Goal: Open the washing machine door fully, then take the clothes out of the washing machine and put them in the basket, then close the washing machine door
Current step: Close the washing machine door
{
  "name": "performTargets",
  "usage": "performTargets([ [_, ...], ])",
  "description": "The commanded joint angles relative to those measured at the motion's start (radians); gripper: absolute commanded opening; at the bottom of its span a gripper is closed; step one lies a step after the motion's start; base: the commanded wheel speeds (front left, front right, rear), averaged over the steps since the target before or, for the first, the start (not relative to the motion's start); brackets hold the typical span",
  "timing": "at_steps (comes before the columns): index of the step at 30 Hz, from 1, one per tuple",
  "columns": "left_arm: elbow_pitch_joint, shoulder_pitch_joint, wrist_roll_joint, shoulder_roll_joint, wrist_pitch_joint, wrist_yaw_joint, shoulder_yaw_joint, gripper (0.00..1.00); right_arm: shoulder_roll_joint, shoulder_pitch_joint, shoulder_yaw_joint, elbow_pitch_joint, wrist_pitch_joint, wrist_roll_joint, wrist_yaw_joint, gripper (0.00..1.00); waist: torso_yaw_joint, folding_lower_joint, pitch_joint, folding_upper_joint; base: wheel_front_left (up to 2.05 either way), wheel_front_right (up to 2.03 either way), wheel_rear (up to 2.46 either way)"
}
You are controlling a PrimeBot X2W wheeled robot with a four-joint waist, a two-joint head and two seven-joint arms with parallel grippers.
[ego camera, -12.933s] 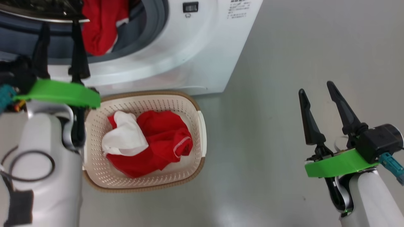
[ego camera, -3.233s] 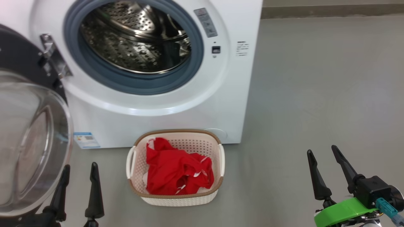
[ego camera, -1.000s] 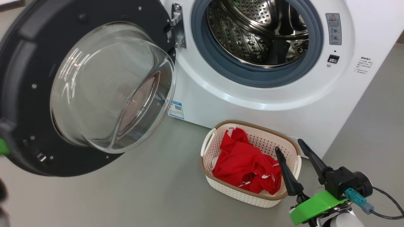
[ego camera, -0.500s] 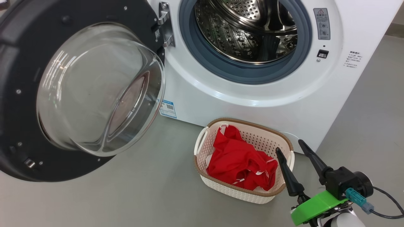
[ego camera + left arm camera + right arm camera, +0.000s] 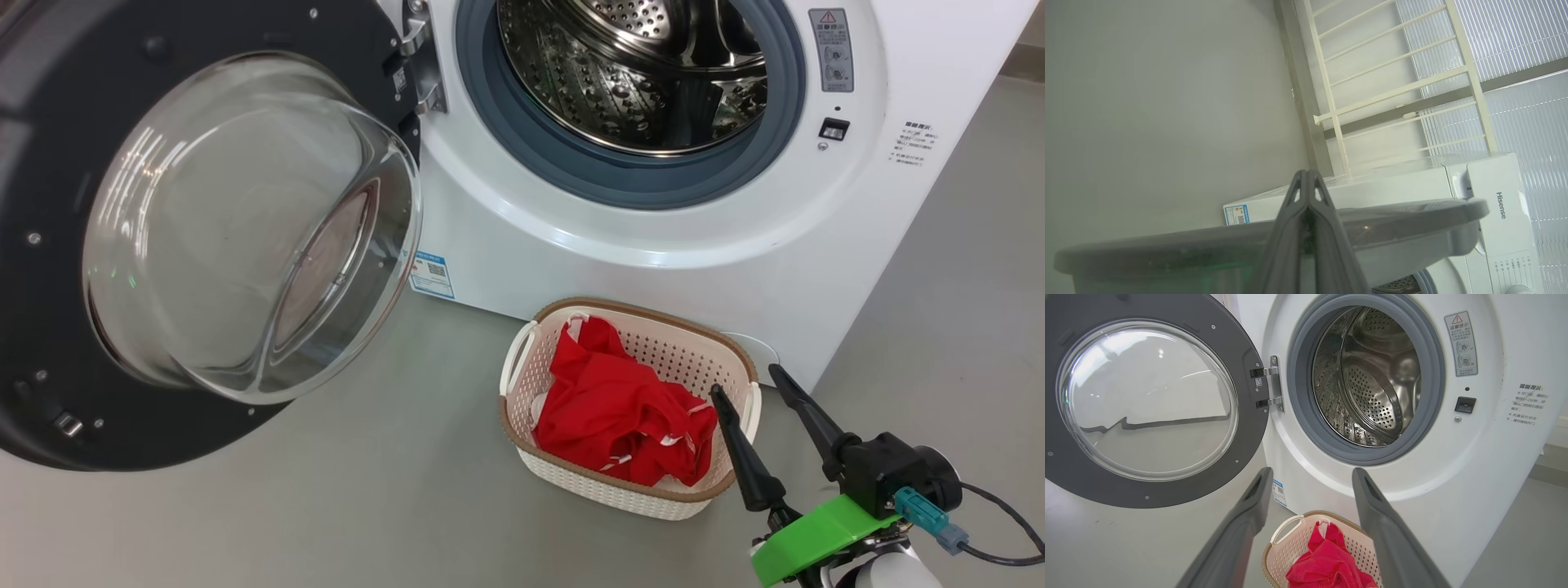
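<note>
The washing machine door (image 5: 49, 269) stands swung open at the left, its black rim around a bulging glass bowl. Beyond the grey seal, the steel drum (image 5: 637, 73) of the white washing machine (image 5: 571, 245) holds no fabric that I can see. The red clothes (image 5: 624, 412) with white trim lie piled in the cream basket (image 5: 522, 371) on the floor before the machine. My right gripper (image 5: 746, 381) hovers open and empty beside the basket's right end. In the right wrist view, my right gripper (image 5: 1311, 471) points at the machine's front above the basket (image 5: 1286, 543). My left gripper (image 5: 1306, 175) is shut and empty, its fingers crossing the door's edge (image 5: 1412, 212).
Grey floor spreads around the machine, with room at the right (image 5: 963, 269) and in front of the door (image 5: 326, 506). In the left wrist view a cream rail frame (image 5: 1392, 94) and ribbed panels stand behind the washing machine (image 5: 1490, 183).
The head camera has shifted a little, so the whole picture slid. A green bit of my left arm at the left edge has left the picture. My right gripper stays open.
</note>
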Motion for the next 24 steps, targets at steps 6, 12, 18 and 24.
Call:
performTargets([
  [6,-0.021,-0.001,-0.021,0.044,0.065,-0.045,-0.008,0.00,-0.005,-0.039,0.029,-0.026,-0.006,0.008,0.005,1.00,-0.009,0.0000,-0.001,0.0000,0.00,0.00,0.00],
  [12,-0.053,0.049,-0.063,0.019,0.157,-0.079,-0.003,0.00,-0.004,-0.026,0.029,-0.036,-0.006,0.024,0.005,1.00,-0.014,0.0000,-0.006,0.0000,0.00,0.00,0.00],
  [18,-0.135,0.107,-0.113,-0.027,0.190,-0.112,0.025,0.00,-0.003,-0.024,0.021,-0.045,-0.006,0.026,0.005,1.00,-0.017,0.0000,-0.003,0.0000,0.00,0.00,0.00],
  [24,-0.264,0.158,-0.173,-0.106,0.242,-0.103,0.049,0.00,0.001,-0.025,0.021,-0.053,-0.006,0.034,0.005,1.00,-0.012,0.0000,-0.002,0.0000,0.00,0.00,0.00],
])
